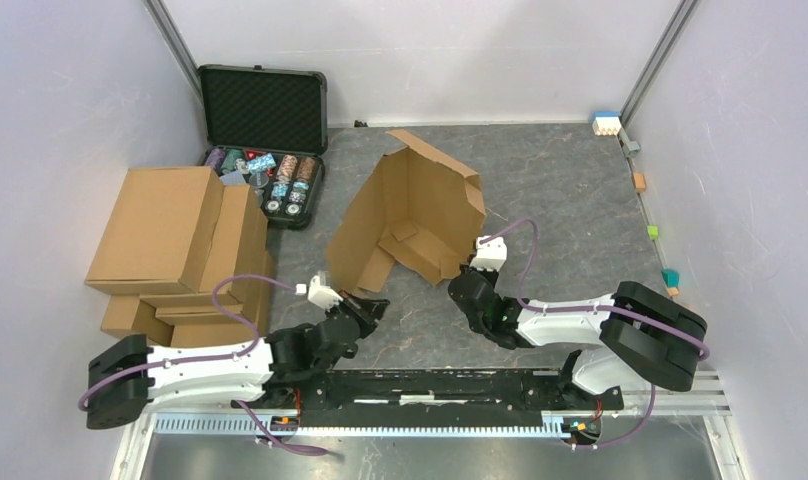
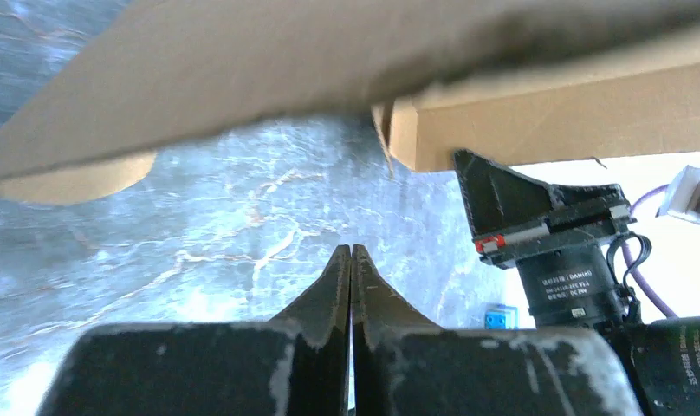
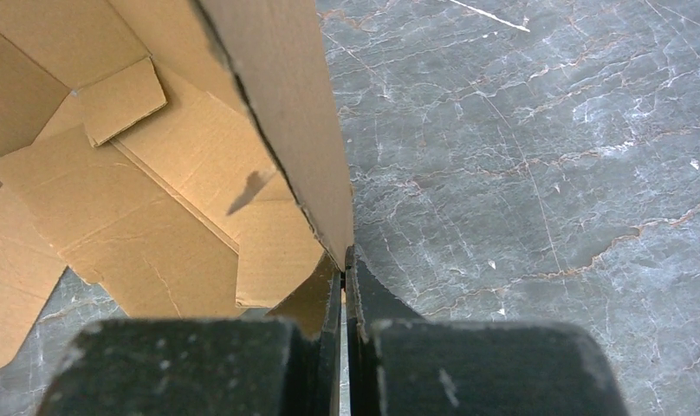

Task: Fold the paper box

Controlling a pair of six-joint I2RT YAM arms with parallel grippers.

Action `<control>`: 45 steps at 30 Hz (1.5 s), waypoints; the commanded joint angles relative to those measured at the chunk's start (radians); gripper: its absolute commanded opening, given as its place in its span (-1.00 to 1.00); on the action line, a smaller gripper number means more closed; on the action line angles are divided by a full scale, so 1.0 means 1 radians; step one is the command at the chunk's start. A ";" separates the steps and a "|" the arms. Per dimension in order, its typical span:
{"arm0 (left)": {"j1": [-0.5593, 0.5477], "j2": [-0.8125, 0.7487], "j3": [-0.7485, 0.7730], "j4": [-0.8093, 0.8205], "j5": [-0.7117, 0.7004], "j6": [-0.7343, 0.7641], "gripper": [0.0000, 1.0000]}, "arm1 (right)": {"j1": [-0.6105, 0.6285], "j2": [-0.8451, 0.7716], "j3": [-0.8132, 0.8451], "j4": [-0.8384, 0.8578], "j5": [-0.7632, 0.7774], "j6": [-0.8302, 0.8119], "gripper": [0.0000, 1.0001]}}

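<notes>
- The paper box (image 1: 420, 195) stands half-raised at mid-table, just beyond the two arms. Its tall panels are upright on the far and left sides, and smaller flaps lie loose on the floor panel.
- It looks light. The panels seem fairly stiff, but every crease is ready to hinge. A push on one wall would likely slide or swing the whole sheet rather than fold it, unless the other arm braces it.
- The thin rims and corners seem the best holds, pinched close to a crease.
- The right gripper (image 3: 344, 260) is closed, its tips meeting the bottom corner of an upright panel. Whether it pinches the card I cannot tell.
- The left gripper (image 2: 351, 256) is closed and empty, low over the table on the near side of the left flap.
- The table (image 1: 570, 200) is a smooth, grey, marbled surface, probably slippery under cardboard.
- White walls close in on the left, right and far sides. Stacked cartons (image 1: 170, 240) sit at the left, with an open black case (image 1: 265, 100) beyond them.
</notes>
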 commanded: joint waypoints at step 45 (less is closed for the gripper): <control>-0.076 0.692 0.133 0.581 -0.070 0.440 -0.96 | 0.007 -0.038 0.009 0.029 0.034 -0.019 -1.00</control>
